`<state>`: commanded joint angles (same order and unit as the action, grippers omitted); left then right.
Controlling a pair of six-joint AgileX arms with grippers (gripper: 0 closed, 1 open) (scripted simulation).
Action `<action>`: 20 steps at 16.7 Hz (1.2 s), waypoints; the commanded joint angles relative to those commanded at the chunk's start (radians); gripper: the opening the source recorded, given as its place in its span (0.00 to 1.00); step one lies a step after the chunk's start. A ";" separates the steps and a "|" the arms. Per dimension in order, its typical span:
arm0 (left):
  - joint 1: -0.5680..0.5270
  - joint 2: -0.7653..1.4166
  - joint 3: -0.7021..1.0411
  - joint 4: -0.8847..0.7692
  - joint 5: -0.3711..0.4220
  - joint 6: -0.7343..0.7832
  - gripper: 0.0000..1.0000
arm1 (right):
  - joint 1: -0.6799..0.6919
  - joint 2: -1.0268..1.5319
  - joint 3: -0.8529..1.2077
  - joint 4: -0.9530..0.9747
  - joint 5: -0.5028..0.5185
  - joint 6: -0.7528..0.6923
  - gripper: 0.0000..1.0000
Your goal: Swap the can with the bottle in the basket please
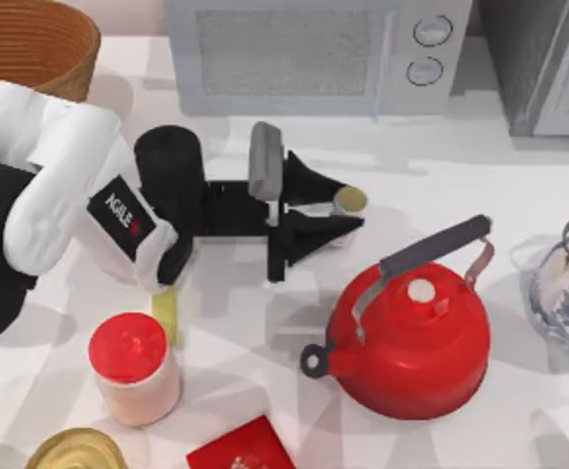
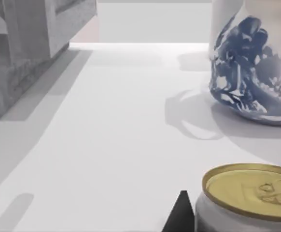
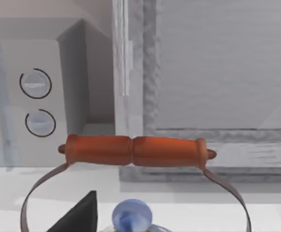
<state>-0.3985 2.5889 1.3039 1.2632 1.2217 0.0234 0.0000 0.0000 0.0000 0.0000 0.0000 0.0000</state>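
Can [image 1: 350,199] stood upright on the surface, outside the basket [image 1: 40,49], its round olive-yellow top facing the overhead camera; it sat a little above the red kettle [image 1: 412,337] in the top view and below the microwave [image 1: 314,54]. The left claw [image 1: 343,208] reached toward the right side of the surface, and the can sat right at its tip, so the can's long axis ran straight up and across the line of the reach. I could not tell whether the claw was gripping the can or only standing around it.

From the left wrist the can's yellow top [image 2: 251,191] showed close by, with the blue-and-white teapot [image 2: 256,67] farther along the same line.

Another gold-topped thing stood at the lower left edge of the top view, just beside the red-lidded jar [image 1: 133,366] and well apart from the claw; the basket lay at the upper left corner, also well apart. Bottle, can and basket all lay on the left arm's side, so that arm seemed the nearer one for the whole swap. From the can, the basket lay back along the arm and away to the upper left.

The right arm hung over the teapot's orange handle [image 3: 133,151] at the right of the surface, and I judged it idle; I could not tell how its claw stood.
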 joint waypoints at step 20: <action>0.043 -0.100 -0.076 -0.050 -0.049 -0.005 1.00 | 0.000 0.000 0.000 0.000 0.000 0.000 1.00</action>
<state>-0.3555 2.4893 1.2280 1.2136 1.1731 0.0188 0.0000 0.0000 0.0000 0.0000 0.0000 0.0000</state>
